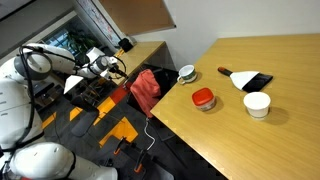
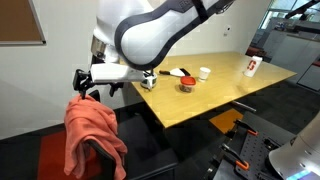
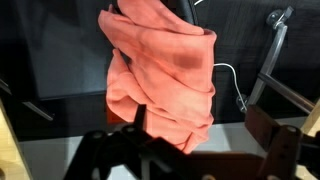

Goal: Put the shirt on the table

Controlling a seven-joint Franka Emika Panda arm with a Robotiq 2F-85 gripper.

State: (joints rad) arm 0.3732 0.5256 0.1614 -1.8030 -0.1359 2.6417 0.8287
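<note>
Tool is seen in the wrist view with its two fingers spread wide and nothing held between them. The salmon-red shirt fills the middle of that view just beyond the fingertips. No contact with the cloth can be made out. The shirt is not on the bench; it is draped in a bunched heap over the back of a chair, beside the near edge of the bench. In an exterior view the tool is placed just above the top of the shirt and slightly to one side, so the cloth lies below the tool. In an exterior view the shirt sits between the tool and the bench, so the bench lies beyond the shirt as seen from the arm. The shirt's long axis is judged to run roughly vertical: a gathered crest at the top, with folds hanging straight down toward the floor. Only one arm is present, so no choice of arm arises. A short drop onto the crest is judged to be what the coming grasp calls for, followed by a lift and a carry across to the bench top.
</note>
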